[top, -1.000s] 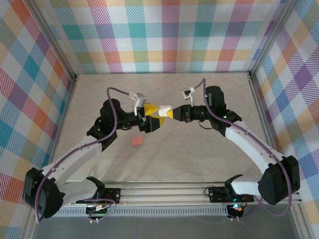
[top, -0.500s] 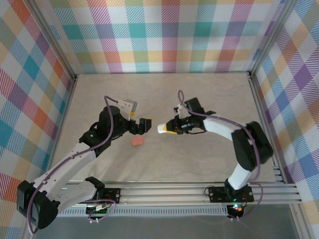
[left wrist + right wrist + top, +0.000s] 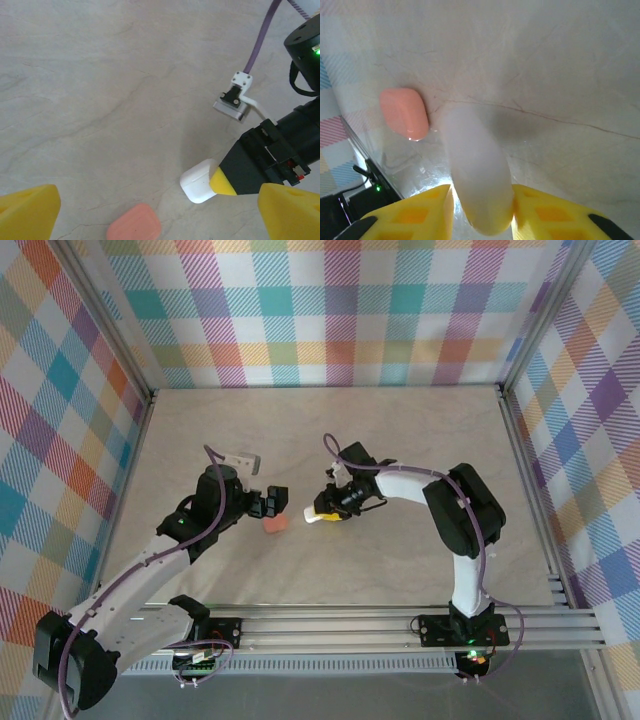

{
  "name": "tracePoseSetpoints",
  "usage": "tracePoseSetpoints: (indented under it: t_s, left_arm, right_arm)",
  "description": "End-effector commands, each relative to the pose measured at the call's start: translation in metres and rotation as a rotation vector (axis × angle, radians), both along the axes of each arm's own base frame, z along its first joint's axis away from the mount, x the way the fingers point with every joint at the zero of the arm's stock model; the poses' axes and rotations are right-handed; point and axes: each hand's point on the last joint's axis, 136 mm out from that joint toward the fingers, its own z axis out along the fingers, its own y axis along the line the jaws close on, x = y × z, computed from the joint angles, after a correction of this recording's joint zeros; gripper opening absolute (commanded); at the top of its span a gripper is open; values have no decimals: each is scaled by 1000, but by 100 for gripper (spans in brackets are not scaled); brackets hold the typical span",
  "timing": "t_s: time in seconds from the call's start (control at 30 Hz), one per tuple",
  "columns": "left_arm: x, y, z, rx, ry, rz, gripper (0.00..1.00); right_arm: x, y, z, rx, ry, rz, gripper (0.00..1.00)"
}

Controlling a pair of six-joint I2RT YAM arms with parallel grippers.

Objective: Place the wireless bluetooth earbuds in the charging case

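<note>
Both arms had swung down since a second before. The right hand [image 3: 328,513] now sat low at the tabletop [image 3: 400,440], pinching the white charging case [image 3: 317,511] between its yellow fingers, just beside the salmon-pink case [image 3: 274,525], which lay flat. The left hand [image 3: 272,502] hovered by the pink case with its fingers spread wide. To do this step well, the white case probably wanted setting down flat and steady, clear of the pink one, before the grip eased, so neither got nudged.
</note>
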Motion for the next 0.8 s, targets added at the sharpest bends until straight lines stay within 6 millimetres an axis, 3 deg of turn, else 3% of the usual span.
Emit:
tracePoseSetpoints:
  t_s: [0.0, 0.13, 0.23, 0.43, 0.5, 0.57, 0.63, 0.77]
  left_arm:
    - [2, 14, 0, 23, -11, 54, 100]
    - [4, 23, 9, 36, -33, 74, 100]
    - [8, 33, 17, 67, -54, 99, 100]
    - [24, 64, 21, 133, -53, 191, 100]
    - [34, 78, 22, 158, -83, 250, 100]
    - [40, 90, 16, 193, -107, 282, 100]
    - [45, 101, 2, 229, -114, 316, 100]
    - [52, 127, -33, 213, -105, 413, 100]
  right_arm:
    - [-2, -12, 6, -72, 1, -9, 47]
    - [3, -30, 30, -162, -94, -8, 57]
    - [13, -51, 59, -246, -220, -20, 63]
    - [47, -109, 132, -394, -586, -113, 80]
    - [58, -139, 151, -459, -719, -196, 91]
    - [67, -171, 163, -528, -847, -287, 100]
    - [76, -199, 171, -574, -986, -349, 100]
    - [84, -254, 153, -644, -1179, -415, 100]
